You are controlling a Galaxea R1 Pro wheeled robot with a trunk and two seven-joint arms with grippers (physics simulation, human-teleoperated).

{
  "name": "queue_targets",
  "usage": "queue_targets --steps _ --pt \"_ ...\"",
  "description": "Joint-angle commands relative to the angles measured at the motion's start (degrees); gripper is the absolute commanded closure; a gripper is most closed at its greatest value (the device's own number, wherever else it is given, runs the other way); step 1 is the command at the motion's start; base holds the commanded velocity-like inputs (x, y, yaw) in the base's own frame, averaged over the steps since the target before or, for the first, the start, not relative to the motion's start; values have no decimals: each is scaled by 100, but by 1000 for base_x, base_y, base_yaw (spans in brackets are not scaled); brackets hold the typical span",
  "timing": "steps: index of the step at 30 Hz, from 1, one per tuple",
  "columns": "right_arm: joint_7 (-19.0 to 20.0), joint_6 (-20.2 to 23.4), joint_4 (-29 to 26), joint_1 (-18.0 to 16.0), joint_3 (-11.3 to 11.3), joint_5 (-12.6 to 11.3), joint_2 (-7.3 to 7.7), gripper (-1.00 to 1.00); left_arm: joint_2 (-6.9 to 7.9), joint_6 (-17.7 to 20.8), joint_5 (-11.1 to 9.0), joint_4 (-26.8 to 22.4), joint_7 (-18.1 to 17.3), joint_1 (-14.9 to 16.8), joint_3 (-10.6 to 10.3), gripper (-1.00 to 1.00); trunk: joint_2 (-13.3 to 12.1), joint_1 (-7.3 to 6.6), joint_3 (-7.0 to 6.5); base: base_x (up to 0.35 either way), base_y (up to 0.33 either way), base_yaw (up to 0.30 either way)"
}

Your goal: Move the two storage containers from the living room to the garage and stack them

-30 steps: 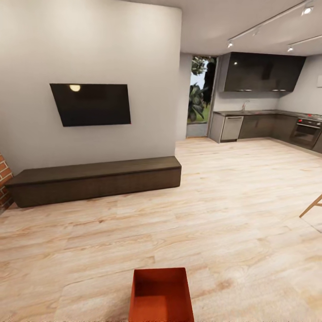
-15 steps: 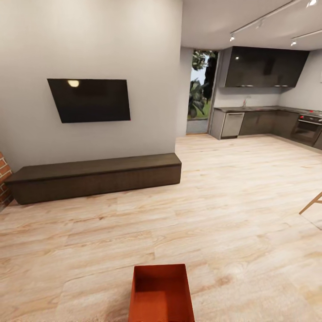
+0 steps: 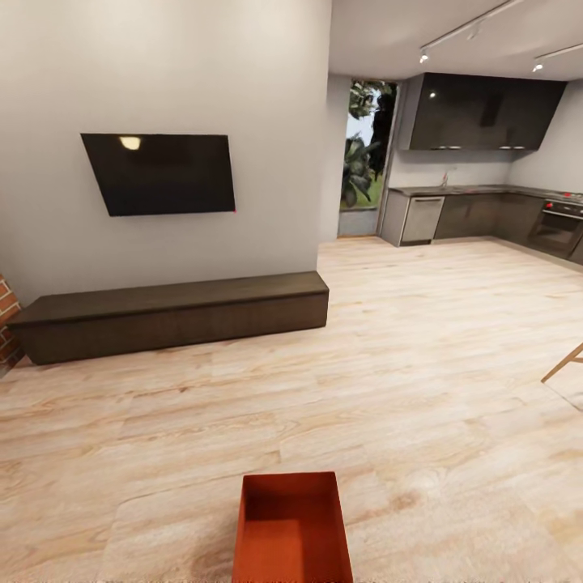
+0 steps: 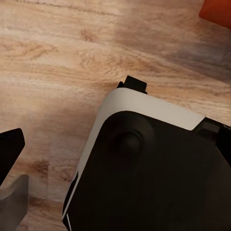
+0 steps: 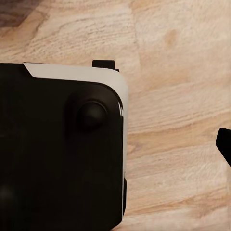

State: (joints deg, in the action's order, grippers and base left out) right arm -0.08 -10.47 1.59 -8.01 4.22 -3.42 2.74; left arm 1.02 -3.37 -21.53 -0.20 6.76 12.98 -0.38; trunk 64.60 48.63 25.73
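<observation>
One orange-red storage container (image 3: 292,529) sits on the pale wood-plank floor (image 3: 421,389) of the living room, open top up, its inside bare. It lies well in front of the long low dark-brown cabinet (image 3: 174,313), on the near side of it and slightly toward the cabinet's right end. Above the cabinet a black TV (image 3: 159,173) hangs on the white wall. At the cabinet's left end a strip of red brick (image 3: 7,322) shows. Beyond the cabinet's right end the floor runs on to a kitchen with dark grey cabinets (image 3: 478,219), an oven (image 3: 556,228) and a glazed door (image 3: 362,158) with greenery behind it.

In the left wrist view a corner of orange-red (image 4: 217,13) shows over the planks, next to the robot's black-and-white base (image 4: 154,168); a dark finger tip (image 4: 9,149) juts in at the frame edge. In the right wrist view the base (image 5: 62,144) and one dark finger tip (image 5: 224,144) show. For both arms I cannot tell how wide the fingers stand.
</observation>
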Motion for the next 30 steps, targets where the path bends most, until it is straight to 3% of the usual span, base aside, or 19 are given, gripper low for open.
queue_targets --steps 1,30 --pt "-1 -33 17 -7 44 -36 -1 -100 -2 -15 -26 2 9 3 -8 -100 4 0 15 0 0 0" --pt "-1 -26 17 -7 53 -36 -2 -100 -5 -14 -16 0 9 3 -15 -100 4 0 281 0 0 0"
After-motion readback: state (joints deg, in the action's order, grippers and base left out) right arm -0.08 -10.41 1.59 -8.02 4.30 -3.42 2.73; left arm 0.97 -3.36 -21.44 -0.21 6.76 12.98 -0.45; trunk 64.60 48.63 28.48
